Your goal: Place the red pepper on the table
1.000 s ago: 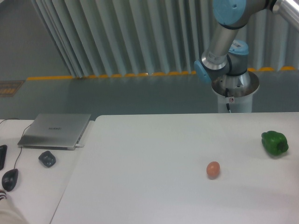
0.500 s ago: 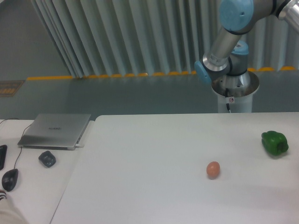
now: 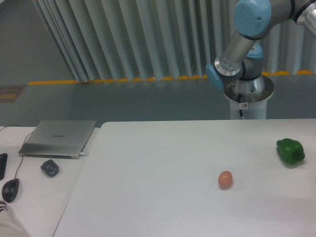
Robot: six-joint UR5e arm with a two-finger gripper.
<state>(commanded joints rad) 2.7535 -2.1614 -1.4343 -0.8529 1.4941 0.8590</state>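
The white table point(image 3: 158, 168) fills the lower part of the camera view. The red pepper is out of view. Only the arm's base and its blue-capped joints point(image 3: 242, 44) show at the upper right, behind the table's far edge. The arm runs out of the frame at the top right, and the gripper itself is not in view.
A green pepper point(image 3: 290, 150) lies near the table's right edge. A small tan-orange egg-shaped object point(image 3: 225, 179) sits right of centre. On the adjoining desk at left are a closed laptop point(image 3: 58, 138), a dark small object point(image 3: 49, 168) and a mouse point(image 3: 10, 189).
The arm's upper link and elbow joint have swung a little to the right. Nothing on the table has moved.
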